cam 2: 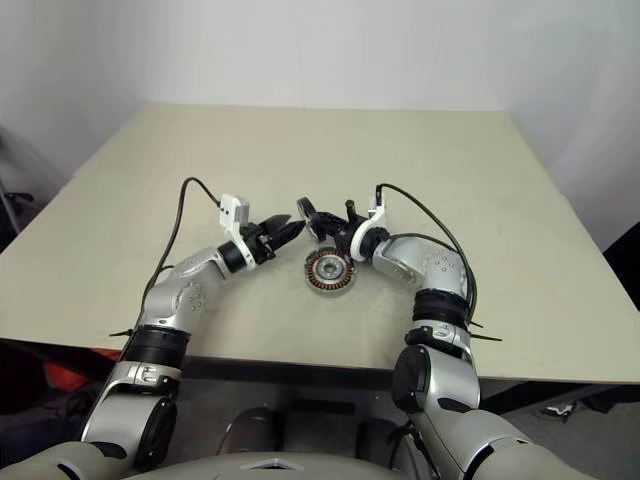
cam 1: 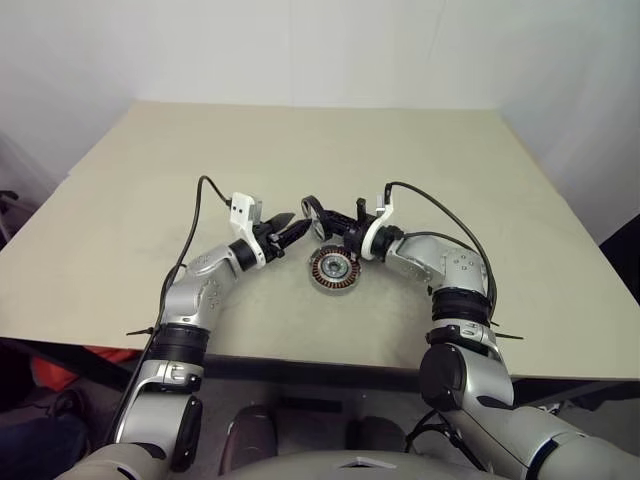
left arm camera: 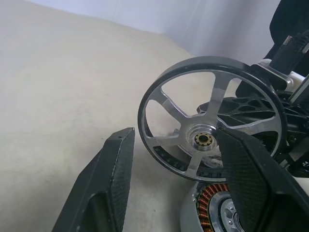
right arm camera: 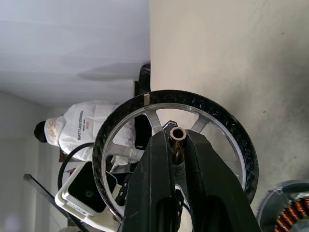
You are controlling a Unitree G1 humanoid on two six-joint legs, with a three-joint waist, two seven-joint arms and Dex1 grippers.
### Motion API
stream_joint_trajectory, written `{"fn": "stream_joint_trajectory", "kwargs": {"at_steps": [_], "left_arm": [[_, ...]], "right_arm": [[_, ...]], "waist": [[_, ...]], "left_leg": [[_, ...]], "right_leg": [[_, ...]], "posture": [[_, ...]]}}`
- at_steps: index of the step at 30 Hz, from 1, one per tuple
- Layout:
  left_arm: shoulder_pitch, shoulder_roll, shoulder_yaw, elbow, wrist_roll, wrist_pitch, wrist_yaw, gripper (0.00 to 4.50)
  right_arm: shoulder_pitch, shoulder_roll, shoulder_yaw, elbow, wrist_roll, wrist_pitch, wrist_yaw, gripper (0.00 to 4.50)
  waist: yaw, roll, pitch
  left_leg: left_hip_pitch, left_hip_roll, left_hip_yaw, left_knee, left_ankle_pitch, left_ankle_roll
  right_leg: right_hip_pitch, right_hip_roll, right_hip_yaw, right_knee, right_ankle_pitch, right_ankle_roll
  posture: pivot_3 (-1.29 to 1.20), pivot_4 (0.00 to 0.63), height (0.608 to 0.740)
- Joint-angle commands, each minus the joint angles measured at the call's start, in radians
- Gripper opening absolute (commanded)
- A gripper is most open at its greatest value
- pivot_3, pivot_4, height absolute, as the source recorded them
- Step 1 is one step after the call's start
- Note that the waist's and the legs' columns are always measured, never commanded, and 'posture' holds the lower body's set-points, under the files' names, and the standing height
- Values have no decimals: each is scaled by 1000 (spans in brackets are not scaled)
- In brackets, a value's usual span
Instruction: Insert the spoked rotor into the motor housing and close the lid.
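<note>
The right claw (right arm camera: 177, 145) grips the spoked rotor (left arm camera: 212, 116) by its hub, holding it on edge above the desk (cam 1: 150, 200). The left claw (left arm camera: 176, 159) stands wide, just beside the rotor. The motor housing (cam 1: 333, 268) lies on the desk below.

Left wrist cam: the motor housing (left arm camera: 212, 212) is chopped off by the frame edge, sitting just under the left gripper (left arm camera: 178, 159), whose far finger (left arm camera: 251, 179) hides some of the spoked rotor (left arm camera: 212, 116) rim. Right wrist cam — the right gripper (right arm camera: 176, 145) covers the rotor's hub and spokes. A person behind the rim — partly hidden.
</note>
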Motion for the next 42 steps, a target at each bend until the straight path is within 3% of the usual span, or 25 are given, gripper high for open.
{"fn": "stream_joint_trajectory", "kwargs": {"at_steps": [1, 29, 31, 42], "left_arm": [[-22, -3, -1, -5, 1, 2, -15, 2811], [-24, -53, 33, 12, 4, -22, 4, 2811], [-22, -49, 36, 13, 3, -23, 6, 2447], [-8, -11, 46, 3, -7, -2, -14, 2447]], "right_arm": [[-20, 19, 18, -37, 15, 3, 24, 0], [-11, 23, 43, -50, -39, -23, 64, 0], [-8, 24, 43, -57, -37, -20, 61, 0], [-14, 26, 36, -47, -38, -22, 56, 0]], "waist": [[0, 0, 0], [1, 0, 0], [2, 0, 0], [2, 0, 0]], "left_leg": [[0, 0, 0, 0, 0, 0], [0, 0, 0, 1, 0, 1], [0, 0, 0, 1, 0, 1], [0, 0, -1, 1, 1, 1]], "right_leg": [[0, 0, 0, 0, 0, 0], [0, 0, 0, 1, 0, -1], [0, 0, 0, 2, 0, -1], [0, 0, 0, 2, 0, -1]], "posture": [[0, 0, 740], [0, 0, 740], [0, 0, 740], [0, 0, 740]]}}
